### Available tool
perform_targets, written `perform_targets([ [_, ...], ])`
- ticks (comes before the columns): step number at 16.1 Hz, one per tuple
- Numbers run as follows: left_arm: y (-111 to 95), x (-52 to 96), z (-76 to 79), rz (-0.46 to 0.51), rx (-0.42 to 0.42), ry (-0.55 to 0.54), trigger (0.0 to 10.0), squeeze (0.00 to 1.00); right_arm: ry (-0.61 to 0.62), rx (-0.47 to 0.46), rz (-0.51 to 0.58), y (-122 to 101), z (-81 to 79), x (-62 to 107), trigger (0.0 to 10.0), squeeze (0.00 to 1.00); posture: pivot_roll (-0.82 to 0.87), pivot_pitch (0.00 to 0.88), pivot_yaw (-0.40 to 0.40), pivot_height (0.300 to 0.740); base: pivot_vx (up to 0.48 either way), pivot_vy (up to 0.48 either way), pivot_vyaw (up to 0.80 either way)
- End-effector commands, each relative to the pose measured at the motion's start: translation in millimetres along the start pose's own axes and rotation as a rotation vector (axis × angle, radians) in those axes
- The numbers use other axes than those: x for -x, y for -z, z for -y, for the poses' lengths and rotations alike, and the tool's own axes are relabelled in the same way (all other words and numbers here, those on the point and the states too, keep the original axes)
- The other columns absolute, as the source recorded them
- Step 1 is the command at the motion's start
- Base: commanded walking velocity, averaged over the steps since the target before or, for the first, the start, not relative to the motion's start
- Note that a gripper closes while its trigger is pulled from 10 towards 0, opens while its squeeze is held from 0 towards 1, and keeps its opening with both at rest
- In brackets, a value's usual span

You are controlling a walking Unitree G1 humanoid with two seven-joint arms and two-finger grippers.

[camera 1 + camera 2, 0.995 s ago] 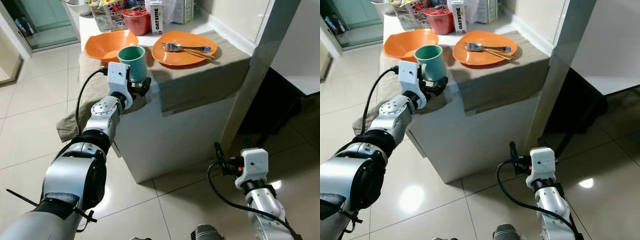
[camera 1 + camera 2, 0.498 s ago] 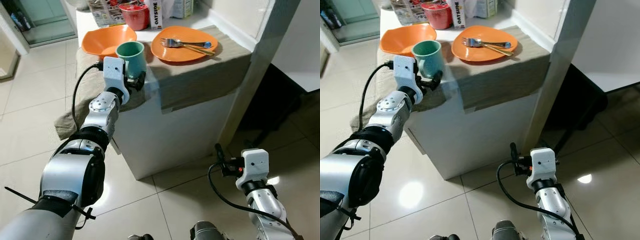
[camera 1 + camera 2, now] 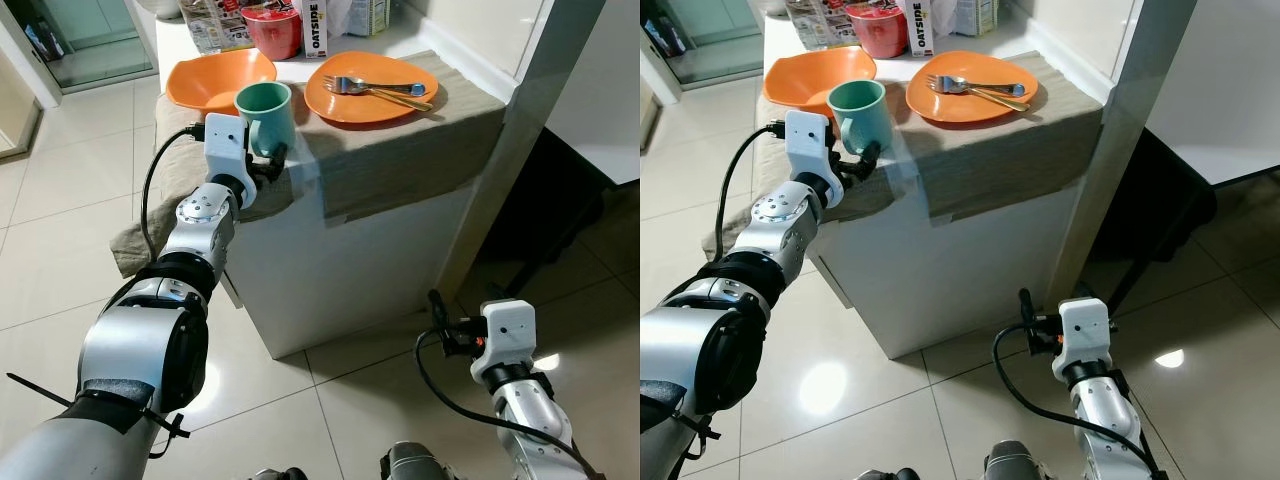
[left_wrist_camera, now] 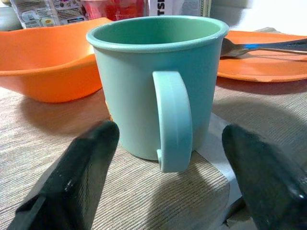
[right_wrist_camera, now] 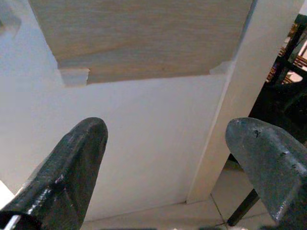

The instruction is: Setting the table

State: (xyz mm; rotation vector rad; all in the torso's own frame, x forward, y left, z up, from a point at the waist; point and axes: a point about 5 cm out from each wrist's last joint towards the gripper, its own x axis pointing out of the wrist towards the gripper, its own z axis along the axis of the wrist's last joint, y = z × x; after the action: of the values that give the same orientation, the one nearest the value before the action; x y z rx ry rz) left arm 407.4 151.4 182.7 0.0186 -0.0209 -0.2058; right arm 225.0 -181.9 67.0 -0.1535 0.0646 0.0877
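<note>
Fingers [image 4: 86, 177] of the left gripper [image 4: 163, 187] are spread wide just short of the teal mug [image 4: 156, 81], which stands at the cloth-covered table's [image 3: 400, 150] near edge beside the orange bowl [image 3: 215, 82], so the grasp looks pending: advance, then close on the mug, while the right gripper [image 5: 168, 167] hangs spread and idle.

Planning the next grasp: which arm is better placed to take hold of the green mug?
Left. The left gripper is open at the green mug, fingers either side of its handle. The right gripper hangs low by the floor.
</note>
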Motion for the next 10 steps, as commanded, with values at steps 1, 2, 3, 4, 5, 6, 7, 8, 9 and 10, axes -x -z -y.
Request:
perform_targets([
  [1, -6.8, -1.4, -4.2, 0.017, -0.002, -0.021, 0.0, 0.00, -0.006, 0.001, -0.001, -1.6, -1.5, 1.4, 10.0, 0.00, -0.38, 0.105, 0.137, 0.740, 0.000, 0.000, 0.00],
  [2, -6.7, -1.6, -3.9, 0.016, 0.001, -0.021, 0.0, 0.00, -0.005, -0.001, -0.003, -1.2, -1.9, 1.6, 10.0, 0.00, -0.38, 0.105, 0.137, 0.740, 0.000, 0.000, 0.00],
  [3, -6.7, -1.6, -3.9, 0.016, 0.004, -0.023, 0.0, 0.00, -0.006, -0.001, -0.004, -0.7, -2.7, 1.7, 10.0, 0.00, -0.38, 0.106, 0.137, 0.740, 0.000, 0.000, 0.00],
  [4, -6.7, -1.6, -4.2, 0.016, 0.012, -0.030, 0.0, 0.00, -0.006, -0.002, -0.005, -0.6, -2.9, 1.8, 10.0, 0.00, -0.38, 0.106, 0.137, 0.740, 0.000, 0.000, 0.00],
  [5, -6.6, -1.7, -4.9, 0.011, 0.019, -0.037, 0.0, 0.00, -0.006, -0.004, -0.007, -0.6, -3.3, 2.2, 10.0, 0.00, -0.38, 0.110, 0.137, 0.740, 0.000, 0.000, 0.00],
  [6, -7.1, -1.8, -5.3, 0.011, 0.016, -0.037, 0.0, 0.00, -0.006, -0.004, -0.008, -0.7, -3.5, 2.1, 10.0, 0.00, -0.38, 0.110, 0.138, 0.740, 0.000, 0.000, 0.00],
  [7, -7.3, -1.8, -5.9, 0.010, 0.011, -0.042, 0.0, 0.00, -0.006, -0.004, -0.007, -0.7, -3.5, 2.0, 10.0, 0.00, -0.38, 0.110, 0.138, 0.740, 0.000, 0.000, 0.00],
  [8, -7.4, -1.8, -6.2, 0.010, 0.006, -0.046, 0.0, 0.00, -0.006, -0.004, -0.008, -0.7, -3.6, 1.8, 10.0, 0.00, -0.38, 0.111, 0.137, 0.740, 0.000, 0.000, 0.00],
  [9, -7.5, -1.7, -7.2, 0.007, -0.015, -0.055, 0.0, 0.00, -0.005, -0.005, -0.008, -0.6, -3.5, 1.7, 10.0, 0.00, -0.38, 0.111, 0.137, 0.740, 0.000, 0.000, 0.00],
  [10, -7.5, -1.6, -7.4, 0.005, -0.019, -0.058, 0.0, 0.00, -0.005, -0.005, -0.008, -0.6, -3.6, 1.6, 10.0, 0.00, -0.38, 0.112, 0.136, 0.740, 0.000, 0.000, 0.00],
])
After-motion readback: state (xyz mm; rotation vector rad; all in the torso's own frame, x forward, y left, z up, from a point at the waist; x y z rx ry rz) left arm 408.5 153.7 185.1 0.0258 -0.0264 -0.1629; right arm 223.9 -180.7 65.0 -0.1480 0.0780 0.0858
